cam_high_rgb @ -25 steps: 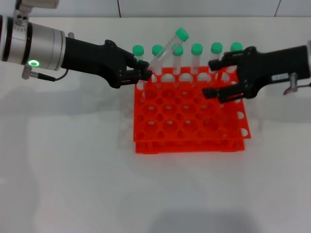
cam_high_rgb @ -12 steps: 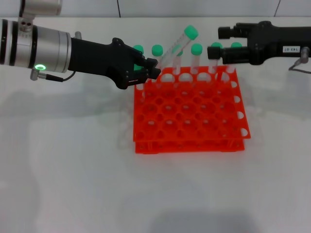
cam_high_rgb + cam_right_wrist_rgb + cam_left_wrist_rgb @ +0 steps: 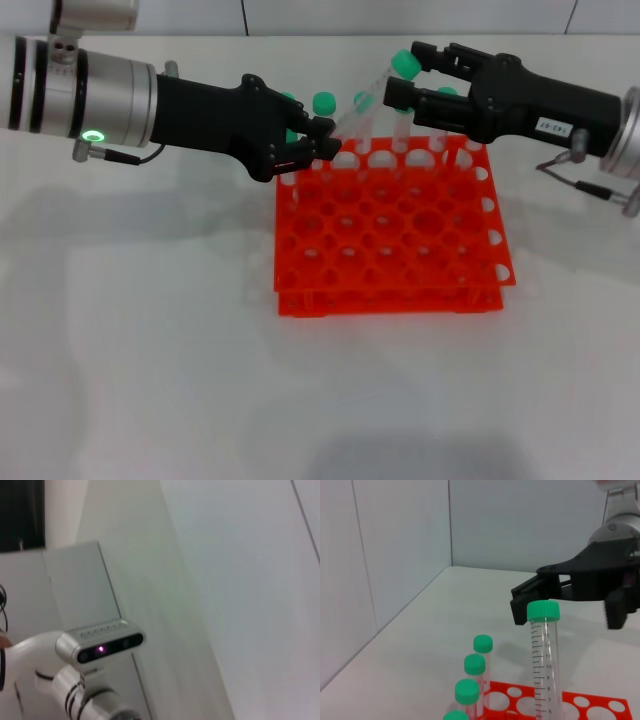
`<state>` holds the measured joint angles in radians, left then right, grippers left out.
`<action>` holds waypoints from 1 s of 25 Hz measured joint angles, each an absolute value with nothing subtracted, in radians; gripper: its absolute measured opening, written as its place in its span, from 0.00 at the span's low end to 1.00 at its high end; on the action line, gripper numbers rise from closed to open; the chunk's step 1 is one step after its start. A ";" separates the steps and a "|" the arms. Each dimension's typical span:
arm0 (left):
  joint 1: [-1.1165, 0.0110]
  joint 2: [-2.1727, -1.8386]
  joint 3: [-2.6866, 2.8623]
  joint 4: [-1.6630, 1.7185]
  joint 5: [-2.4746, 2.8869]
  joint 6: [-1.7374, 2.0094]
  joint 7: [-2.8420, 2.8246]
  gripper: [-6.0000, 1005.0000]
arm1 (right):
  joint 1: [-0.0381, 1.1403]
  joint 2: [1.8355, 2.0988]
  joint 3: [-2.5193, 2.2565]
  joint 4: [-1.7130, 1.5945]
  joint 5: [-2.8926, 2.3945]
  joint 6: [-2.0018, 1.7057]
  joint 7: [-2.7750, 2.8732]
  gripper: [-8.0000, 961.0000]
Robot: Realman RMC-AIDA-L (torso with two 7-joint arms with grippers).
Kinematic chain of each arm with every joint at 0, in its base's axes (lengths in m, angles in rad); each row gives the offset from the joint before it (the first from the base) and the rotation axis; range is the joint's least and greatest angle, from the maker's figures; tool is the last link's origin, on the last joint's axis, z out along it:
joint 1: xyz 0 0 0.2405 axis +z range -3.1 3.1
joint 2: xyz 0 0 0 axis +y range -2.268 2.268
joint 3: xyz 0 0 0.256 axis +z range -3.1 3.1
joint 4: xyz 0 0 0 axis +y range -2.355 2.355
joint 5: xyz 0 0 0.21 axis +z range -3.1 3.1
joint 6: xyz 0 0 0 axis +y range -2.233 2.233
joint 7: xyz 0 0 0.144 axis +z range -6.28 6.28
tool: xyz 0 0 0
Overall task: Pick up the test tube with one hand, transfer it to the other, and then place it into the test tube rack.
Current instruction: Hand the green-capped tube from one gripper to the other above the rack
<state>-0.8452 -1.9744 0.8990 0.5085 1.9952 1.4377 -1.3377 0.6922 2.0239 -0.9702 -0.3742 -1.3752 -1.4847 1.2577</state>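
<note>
The test tube (image 3: 365, 100) leans up and to the right over the back left corner of the orange-red test tube rack (image 3: 385, 298). My left gripper (image 3: 322, 150), unlabelled, is shut on the tube's lower end. The tube's green cap (image 3: 405, 62) lies between the spread fingers of my right gripper (image 3: 405, 75), which carries a white label and is open. In the left wrist view the test tube (image 3: 542, 665) stands upright, with the right gripper (image 3: 567, 614) open just behind its cap (image 3: 543, 611). The right wrist view shows none of these.
Several other green-capped tubes (image 3: 323, 102) stand in the rack's back row, right under both grippers, and show in the left wrist view as rack tubes (image 3: 475, 665). The rack's other holes are open. White tabletop (image 3: 150, 350) surrounds the rack, with a wall behind.
My right gripper has swung up and leftward from the rack's right side until its fingers flank the tube's cap. My left gripper has carried the tube slightly right.
</note>
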 joint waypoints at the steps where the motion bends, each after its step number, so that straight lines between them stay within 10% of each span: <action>1: -0.846 -1.975 0.899 0.509 1.995 1.437 -1.337 0.23 | 0.703 2.026 -0.980 -0.322 -1.331 -1.489 1.206 0.78; 25: -0.849 -1.980 0.895 0.525 1.994 1.436 -1.322 0.24 | 0.749 2.028 -0.989 -0.116 -1.172 -1.482 1.008 0.77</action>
<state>-0.8485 -1.9804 0.8950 0.5246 1.9940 1.4358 -1.3223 0.7491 2.0277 -0.9889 -0.1159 -1.1719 -1.4823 1.0084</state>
